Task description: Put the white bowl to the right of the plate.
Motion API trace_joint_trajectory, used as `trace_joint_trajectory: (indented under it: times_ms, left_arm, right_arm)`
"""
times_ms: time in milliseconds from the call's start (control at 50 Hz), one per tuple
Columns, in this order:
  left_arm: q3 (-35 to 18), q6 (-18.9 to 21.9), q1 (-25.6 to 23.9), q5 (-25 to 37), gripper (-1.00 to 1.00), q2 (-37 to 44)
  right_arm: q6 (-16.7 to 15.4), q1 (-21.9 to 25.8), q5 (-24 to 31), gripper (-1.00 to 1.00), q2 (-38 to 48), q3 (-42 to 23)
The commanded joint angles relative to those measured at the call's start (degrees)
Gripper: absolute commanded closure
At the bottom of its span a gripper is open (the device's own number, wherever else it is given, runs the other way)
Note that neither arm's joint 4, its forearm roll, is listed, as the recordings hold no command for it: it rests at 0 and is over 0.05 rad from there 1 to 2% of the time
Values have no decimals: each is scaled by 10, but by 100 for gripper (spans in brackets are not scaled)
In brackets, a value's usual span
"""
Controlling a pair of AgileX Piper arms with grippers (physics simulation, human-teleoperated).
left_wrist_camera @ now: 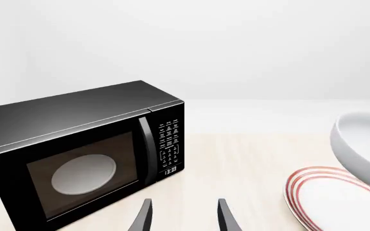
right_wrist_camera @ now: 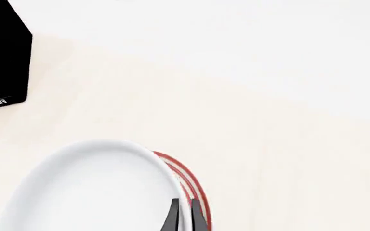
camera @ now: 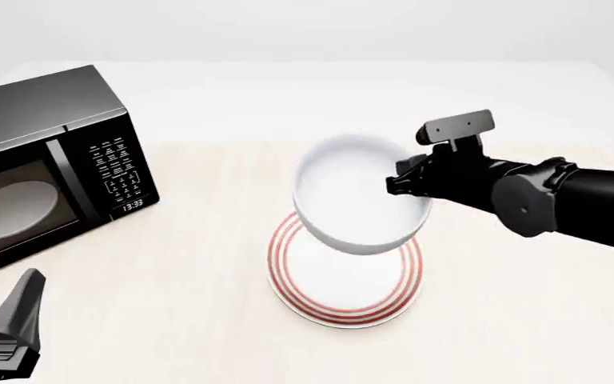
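The white bowl (camera: 358, 196) hangs tilted in the air above the plate (camera: 347, 284), a flat white disc with red rings. My right gripper (right_wrist_camera: 183, 217) is shut on the bowl's right rim, its arm (camera: 542, 192) coming in from the right. In the right wrist view the bowl (right_wrist_camera: 92, 187) covers most of the plate (right_wrist_camera: 194, 185). The left wrist view shows the bowl (left_wrist_camera: 363, 144) over the plate (left_wrist_camera: 329, 197) at the edge. My left gripper (left_wrist_camera: 183, 216) stands open and empty near the table's front left (camera: 13, 320), far from both.
A black microwave (camera: 41, 168) with a pale turntable disc (camera: 9, 208) behind its door stands at the table's left. The light wooden tabletop (camera: 520, 296) stretches bare to the right of the plate.
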Motion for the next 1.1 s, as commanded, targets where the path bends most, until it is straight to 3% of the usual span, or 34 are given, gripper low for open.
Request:
trace_joint_trajectory:
  times_ms: [20,560,1100]
  left_arm:
    - [0,0,0,0,-100,0]
    - [0,0,0,0,-100,0]
    - [0,0,0,0,-100,0]
  right_arm:
    - [7,-67,-15,100,-37,47]
    - [8,-210,-34,100,-124,156]
    - [21,-331,-110,100,-103,236]
